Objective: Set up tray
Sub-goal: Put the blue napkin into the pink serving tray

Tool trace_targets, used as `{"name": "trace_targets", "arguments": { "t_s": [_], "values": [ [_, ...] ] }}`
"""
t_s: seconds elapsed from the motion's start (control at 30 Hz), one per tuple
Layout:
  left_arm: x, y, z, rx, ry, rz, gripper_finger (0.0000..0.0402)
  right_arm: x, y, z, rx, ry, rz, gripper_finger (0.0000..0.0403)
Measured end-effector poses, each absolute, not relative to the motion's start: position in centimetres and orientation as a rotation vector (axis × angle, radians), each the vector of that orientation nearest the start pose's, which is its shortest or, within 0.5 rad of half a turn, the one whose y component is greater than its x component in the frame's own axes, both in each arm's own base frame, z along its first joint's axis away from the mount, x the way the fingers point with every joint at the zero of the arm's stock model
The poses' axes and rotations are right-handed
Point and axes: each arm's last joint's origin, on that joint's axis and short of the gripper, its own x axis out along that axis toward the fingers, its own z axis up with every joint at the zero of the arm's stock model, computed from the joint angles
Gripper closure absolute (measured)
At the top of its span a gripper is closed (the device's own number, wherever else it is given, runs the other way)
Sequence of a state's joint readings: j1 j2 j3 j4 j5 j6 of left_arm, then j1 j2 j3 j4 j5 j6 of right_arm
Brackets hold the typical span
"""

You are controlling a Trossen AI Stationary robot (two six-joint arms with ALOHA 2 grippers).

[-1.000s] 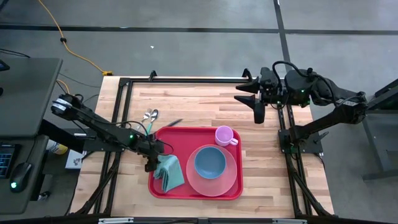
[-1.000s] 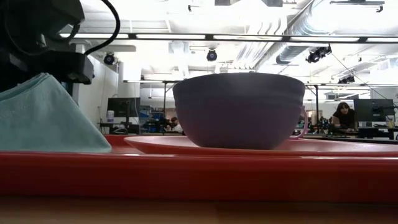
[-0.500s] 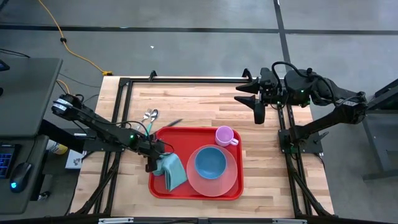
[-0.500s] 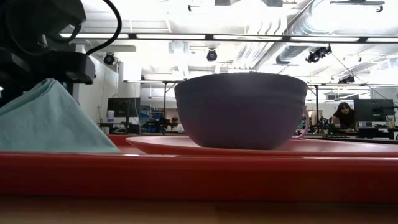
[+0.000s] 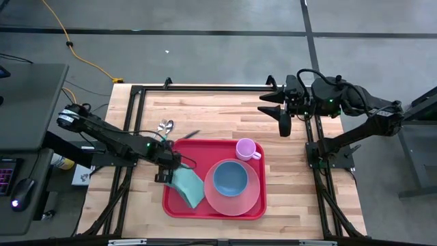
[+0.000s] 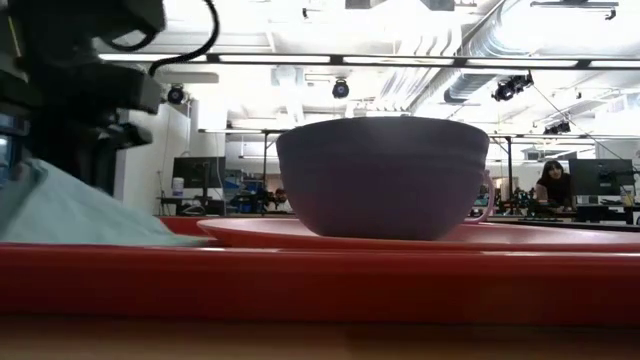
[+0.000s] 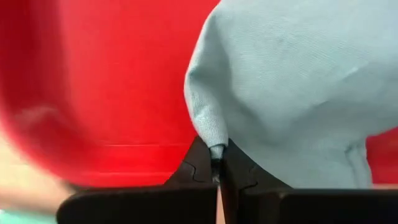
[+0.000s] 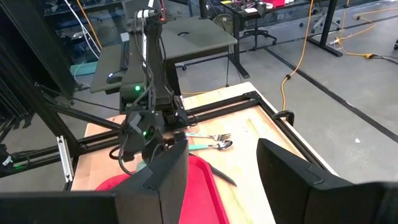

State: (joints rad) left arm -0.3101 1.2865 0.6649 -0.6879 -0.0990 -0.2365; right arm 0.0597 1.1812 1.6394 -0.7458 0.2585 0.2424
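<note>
The red tray (image 5: pixel 176 149) lies mid-table and carries a pink plate (image 5: pixel 251 195) with a blue bowl (image 5: pixel 230 178), a pink cup (image 5: pixel 246 148) and a pale teal napkin (image 5: pixel 188 184) on its left part. My left gripper (image 5: pixel 166 172) stands over the tray's left edge, pointing steeply down, shut on the napkin (image 7: pixel 292 87). My right gripper (image 5: pixel 273 108) hangs high over the table's far right, open, with nothing between its fingers (image 8: pixel 168 177). My left gripper pinches a small bunched fold at the napkin's left edge (image 7: pixel 216 148) between its two fingertips, only at their free ends. The fingers come from above, slanting down. The fold is drawn up to the fingers. The rest of the napkin (image 6: pixel 70 215) lies on the tray.
A fork and a spoon (image 5: pixel 164 126) and a knife (image 5: pixel 190 134) lie on the wood past the tray's far left corner. A black frame rail (image 5: pixel 205 87) runs along the far edge. Bare wood lies right of the tray (image 5: pixel 287 171).
My left gripper has risen a little over the tray's left edge and rolled about its own axis, with the napkin's left edge in its fingers. The napkin's tall peak has sunk and stretched toward the left, while its right part has stayed on the tray.
</note>
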Motion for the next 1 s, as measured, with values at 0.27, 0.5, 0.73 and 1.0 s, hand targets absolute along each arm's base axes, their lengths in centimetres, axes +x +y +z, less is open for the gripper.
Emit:
{"name": "trace_targets", "arguments": {
  "t_s": [0.27,0.5,0.73,1.0],
  "values": [
    [21.3,-4.0,19.5,0.322,1.252,-0.224,0.0377,20.4,0.5,48.1,0.192,0.282,-0.234,0.0233],
    [21.4,-2.4,20.0,0.496,1.247,-0.423,0.0377,20.4,0.5,48.1,0.193,0.282,-0.234,0.0233],
    [21.6,-0.5,19.8,0.581,1.246,-0.466,0.0377,20.4,0.5,48.1,0.193,0.282,-0.234,0.0233],
    [22.2,-0.1,20.0,0.775,1.122,-0.611,0.0377,20.4,0.5,48.1,0.192,0.28,-0.24,0.0233]
  ]
}}
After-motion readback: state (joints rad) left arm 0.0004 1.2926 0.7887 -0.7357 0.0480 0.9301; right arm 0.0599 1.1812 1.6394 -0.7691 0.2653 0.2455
